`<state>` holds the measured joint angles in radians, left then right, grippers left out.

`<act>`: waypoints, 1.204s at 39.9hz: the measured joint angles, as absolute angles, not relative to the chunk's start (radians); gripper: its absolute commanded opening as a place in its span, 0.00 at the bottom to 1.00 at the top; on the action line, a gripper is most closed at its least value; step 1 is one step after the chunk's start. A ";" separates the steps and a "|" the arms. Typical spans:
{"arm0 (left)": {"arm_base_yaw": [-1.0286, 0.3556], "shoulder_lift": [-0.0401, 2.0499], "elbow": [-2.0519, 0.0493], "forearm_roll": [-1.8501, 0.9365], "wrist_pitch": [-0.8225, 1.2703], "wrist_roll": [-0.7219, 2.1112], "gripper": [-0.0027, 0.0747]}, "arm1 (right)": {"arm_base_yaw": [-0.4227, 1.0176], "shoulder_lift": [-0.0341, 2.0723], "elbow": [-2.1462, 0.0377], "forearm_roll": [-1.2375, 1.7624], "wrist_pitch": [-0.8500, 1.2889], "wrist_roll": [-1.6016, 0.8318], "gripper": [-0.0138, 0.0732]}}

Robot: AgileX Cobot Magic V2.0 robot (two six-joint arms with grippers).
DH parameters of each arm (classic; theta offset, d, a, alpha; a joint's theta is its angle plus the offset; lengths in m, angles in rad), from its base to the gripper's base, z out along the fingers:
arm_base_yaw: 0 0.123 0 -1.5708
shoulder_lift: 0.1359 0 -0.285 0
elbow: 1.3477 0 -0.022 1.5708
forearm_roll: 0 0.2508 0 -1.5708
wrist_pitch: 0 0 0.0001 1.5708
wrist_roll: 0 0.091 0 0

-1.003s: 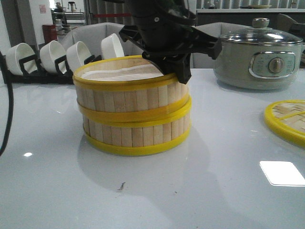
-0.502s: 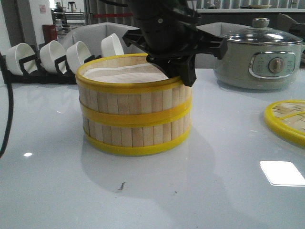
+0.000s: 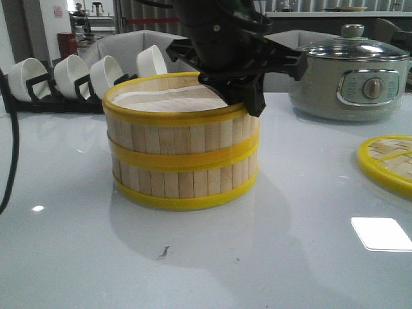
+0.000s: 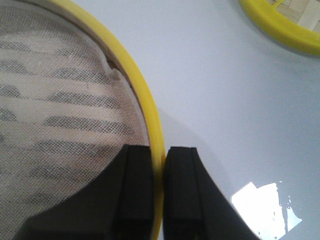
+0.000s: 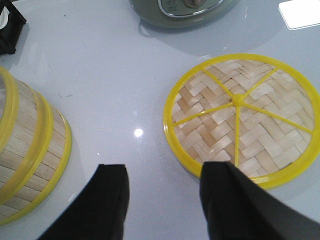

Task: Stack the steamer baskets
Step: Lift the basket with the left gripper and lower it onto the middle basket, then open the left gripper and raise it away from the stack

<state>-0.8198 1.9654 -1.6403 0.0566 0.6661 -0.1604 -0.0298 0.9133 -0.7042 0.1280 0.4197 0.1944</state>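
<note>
— Progress on the stacking?

— Nearly done, by the look of it. Upper round steamer basket of pale bamboo slats with yellow rim bands (image 3: 177, 125) seated on the matching lower basket (image 3: 183, 183), walls lined up, yellow bands meeting flush all round the visible side. Both standing as one column near the middle of the glossy white table (image 3: 270, 257).

— Left gripper let go?

— Not yet. Black left gripper (image 4: 159, 187) clamped on the upper basket's yellow top rim, one finger (image 4: 135, 190) inside over the white mesh liner (image 4: 55, 110), the other outside the wall. Rim pinched tight between them.

— And the right one?

— Black right gripper (image 5: 165, 200) spread wide, holding nothing, hovering over bare table between the stack and the flat woven-bamboo lid with yellow rim and knob (image 5: 240, 117).

— Left to do, then?

— Probably only the release: loosen the left fingers, lift clear without dragging the top tier sideways. Lid lying apart on the table, well to the right of the stack; not asked for in the task.

— Anything nearby to mind?

— Grey electric pot with glass lid (image 3: 351, 74) behind on the right, row of white bowls in a black rack (image 3: 71, 77) behind on the left. Both well clear of the stack.
</note>
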 measured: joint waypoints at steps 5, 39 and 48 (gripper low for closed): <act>-0.822 1.965 -1.640 0.063 0.656 -0.158 0.53 | -0.030 0.913 -0.704 0.128 0.420 0.194 0.67; -0.663 1.777 -1.809 0.192 0.763 -0.154 0.18 | -0.030 0.913 -0.704 0.128 0.420 0.194 0.67; -0.440 1.635 -1.815 0.214 0.808 -0.164 0.15 | -0.030 0.913 -0.704 0.128 0.420 0.194 0.67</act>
<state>-0.4403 1.6348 -1.8149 0.2141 0.8078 -0.1637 -0.0298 0.9133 -0.7042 0.1280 0.4197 0.1944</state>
